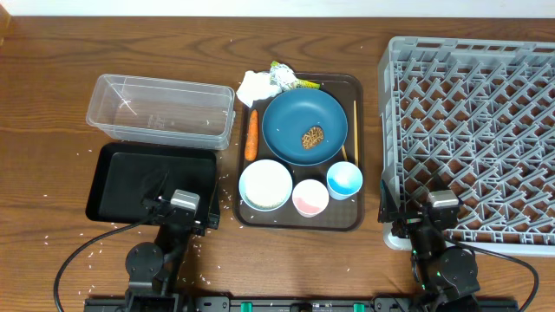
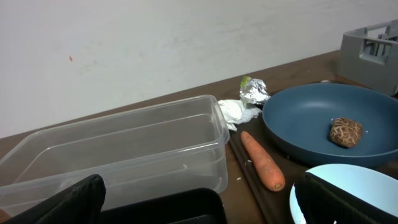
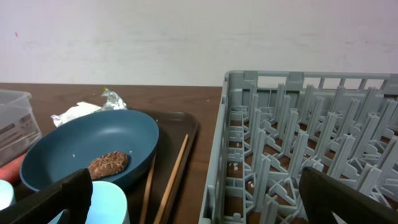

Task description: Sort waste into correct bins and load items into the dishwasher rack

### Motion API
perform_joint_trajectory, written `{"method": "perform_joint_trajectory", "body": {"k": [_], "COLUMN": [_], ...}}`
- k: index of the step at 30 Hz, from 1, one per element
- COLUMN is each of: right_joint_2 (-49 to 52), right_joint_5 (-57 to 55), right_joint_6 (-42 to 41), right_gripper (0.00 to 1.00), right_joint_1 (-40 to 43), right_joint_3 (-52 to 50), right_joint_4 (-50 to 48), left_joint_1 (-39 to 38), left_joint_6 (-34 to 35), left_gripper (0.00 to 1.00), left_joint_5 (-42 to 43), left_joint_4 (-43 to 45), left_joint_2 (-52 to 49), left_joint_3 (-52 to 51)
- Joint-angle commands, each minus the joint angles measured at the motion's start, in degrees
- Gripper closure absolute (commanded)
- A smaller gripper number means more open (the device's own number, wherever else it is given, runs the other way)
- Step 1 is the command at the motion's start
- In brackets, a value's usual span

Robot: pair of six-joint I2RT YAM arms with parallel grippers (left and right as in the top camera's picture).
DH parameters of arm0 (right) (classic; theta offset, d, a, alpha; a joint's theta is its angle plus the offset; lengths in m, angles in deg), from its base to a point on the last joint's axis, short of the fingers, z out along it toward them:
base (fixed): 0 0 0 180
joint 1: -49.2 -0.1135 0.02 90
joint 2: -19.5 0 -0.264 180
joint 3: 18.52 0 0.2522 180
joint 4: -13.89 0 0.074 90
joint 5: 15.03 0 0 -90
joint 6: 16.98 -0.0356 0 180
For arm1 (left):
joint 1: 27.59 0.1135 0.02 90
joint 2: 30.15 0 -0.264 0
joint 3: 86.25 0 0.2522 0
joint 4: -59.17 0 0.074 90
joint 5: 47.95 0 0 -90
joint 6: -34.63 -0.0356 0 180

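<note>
Hovering with released, empty jaws, the left gripper (image 1: 180, 208) faces the clear plastic rectangular tub (image 1: 160, 108) and the right gripper (image 1: 440, 210) the grey lattice dishwasher rack (image 1: 473, 130), seemingly splitting duties.

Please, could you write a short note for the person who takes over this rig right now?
Left gripper and right gripper: both open, empty, at the table's near edge.
On the brown serving tray: blue plate with the brown lump on it, carrot, white bowl, pink cup, blue cup, chopsticks. Tissue and wrapper lie at its far left corner.
Clear tub, black tray and rack hold none of these.
Done: nothing. Left: sort all the waste, load all the dishes.
</note>
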State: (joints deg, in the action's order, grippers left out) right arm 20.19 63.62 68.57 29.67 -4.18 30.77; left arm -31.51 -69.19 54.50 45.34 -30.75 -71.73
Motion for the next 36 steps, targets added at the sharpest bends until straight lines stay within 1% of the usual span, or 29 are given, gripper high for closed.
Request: {"method": "perform_joint_trajectory", "body": {"k": [1,32,36], "right_joint_2": [-0.31,-0.31,-0.31], "right_joint_5": [0.02,0.46,3.08], "right_joint_6": [0.68,0.68,0.68], "right_gripper": [0.01,0.01,0.01], "right_joint_1": [0.39,0.39,0.39], "right_joint_3": [-0.28,-0.26,-0.26], "right_joint_4": [-0.09,-0.74,-0.79], "left_joint_1": [-0.28,-0.28,-0.28], "left_joint_6": [-0.72,-0.70,0.63], "left_gripper": [0.02,0.02,0.02], "left_joint_5": [0.59,1.51,1.75], "left_joint_4": [-2.69,-2.64,-2.64], "left_joint_2": [0.22,0.22,0.09], "left_joint_3": [-0.52,-0.52,-0.52]}}
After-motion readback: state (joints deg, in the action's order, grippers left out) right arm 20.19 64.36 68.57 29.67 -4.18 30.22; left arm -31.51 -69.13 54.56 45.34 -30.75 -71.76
